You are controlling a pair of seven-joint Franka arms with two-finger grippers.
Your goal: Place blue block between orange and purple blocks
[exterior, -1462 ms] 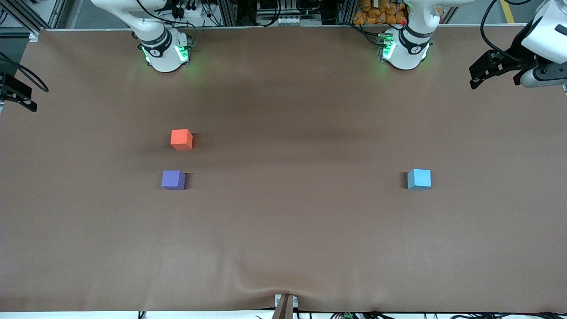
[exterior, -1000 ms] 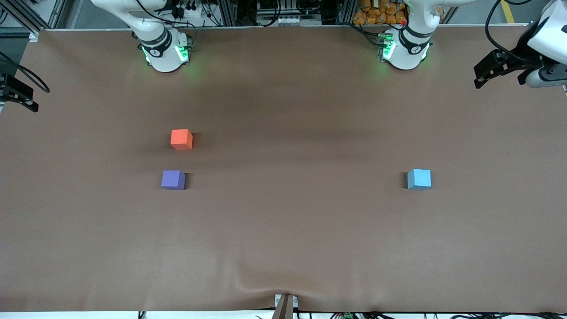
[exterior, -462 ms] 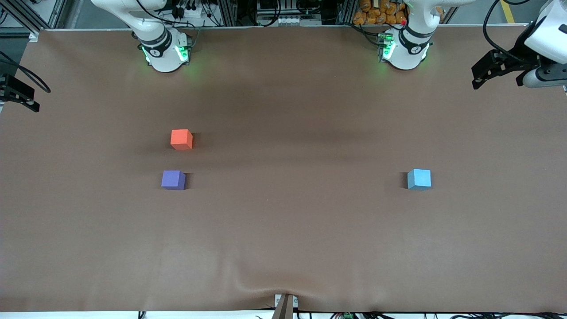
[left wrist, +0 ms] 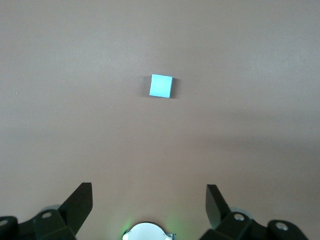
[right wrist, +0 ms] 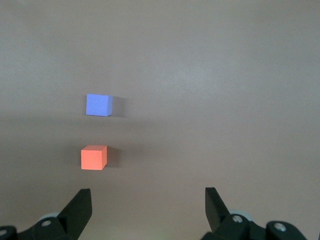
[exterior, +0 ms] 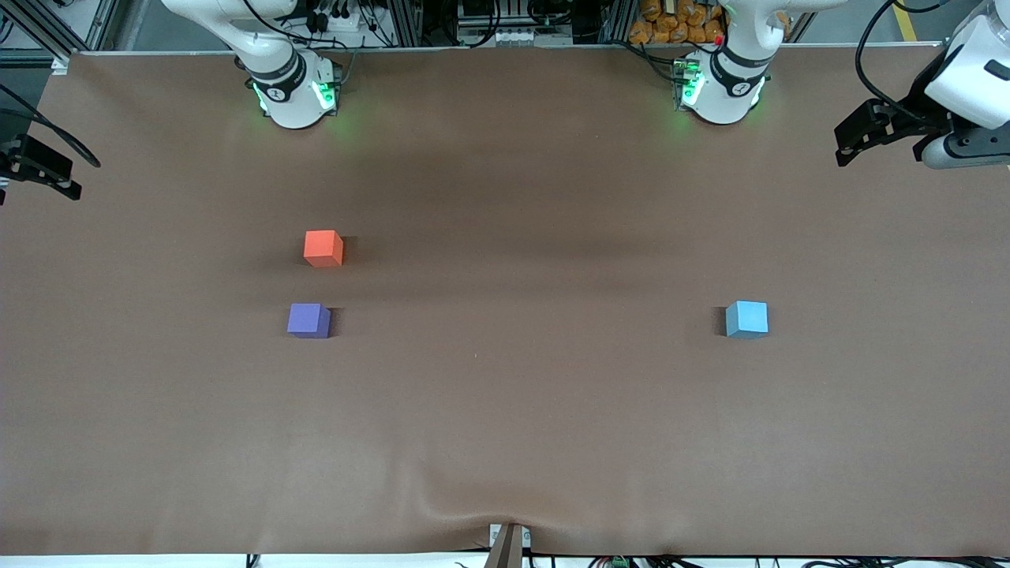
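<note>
Blue block (exterior: 746, 319) is sitting flat on the brown surface (exterior: 521, 410), toward the left arm's end, untouched and well apart from the other two cubes. In the left wrist view the blue block (left wrist: 161, 85) is showing as a lone cube w/ bare surface (left wrist: 250, 140) all around it.

Orange block (exterior: 323, 248) and purple block (exterior: 308, 320) are resting toward the right arm's end. Purple is lying nearer to the front camera than orange; a gap is separating them, no contact. Right wrist view is showing both: orange block (right wrist: 93, 157) and purple block (right wrist: 98, 105), each upright, faces approx. square to each other.

Left tool (exterior: 880, 130) is hanging in the air over the left arm's end of the surface, near the edge. Fingers (left wrist: 80, 202) are standing wide apart, gripping nothing.

Right tool (exterior: 39, 166) is hanging over the right arm's end of the surface, at the edge of the front view. Fingers (right wrist: 78, 210) are likewise spread wide, gripping nothing.

Neither tool is touching any block. Both arm bases (exterior: 293, 91) are sitting along the edge farthest from the front camera.
</note>
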